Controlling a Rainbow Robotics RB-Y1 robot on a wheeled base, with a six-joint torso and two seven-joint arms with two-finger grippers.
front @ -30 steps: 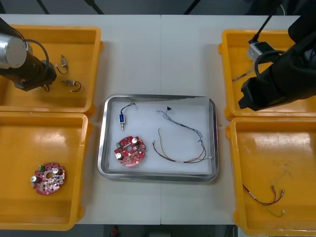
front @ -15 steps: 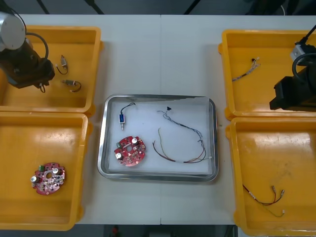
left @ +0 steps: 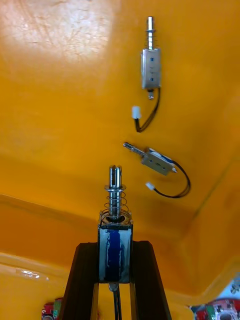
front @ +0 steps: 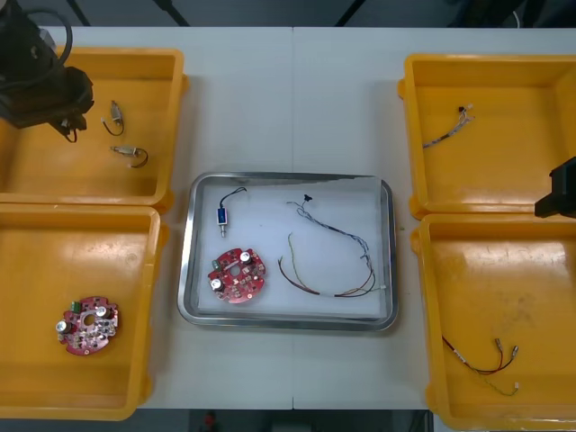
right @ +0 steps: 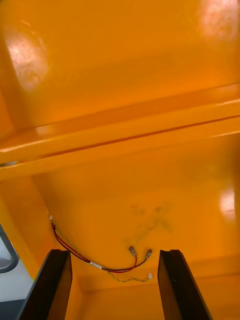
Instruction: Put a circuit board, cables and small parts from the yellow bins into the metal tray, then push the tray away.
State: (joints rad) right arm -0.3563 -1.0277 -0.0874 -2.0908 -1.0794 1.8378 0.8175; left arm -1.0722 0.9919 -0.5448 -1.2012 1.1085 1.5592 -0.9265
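My left gripper [left: 115, 246], over the yellow plastic bin [front: 36, 171] at the upper left of the front frame, is clamped on a small blue-bodied metal part [left: 114, 237]. My right gripper [right: 114, 255] stands apart above the edge between the two right yellow bins. Mid-frame on the light surface [front: 288, 99], the shiny metal tray [front: 389, 261] holds a round red circuit board [front: 237, 274].

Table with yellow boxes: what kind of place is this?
Probably an electronics workshop or lab: yellow bins, a metal tray holding a red circuit board and cables, and the robot's left end effector gripping a small metal part.
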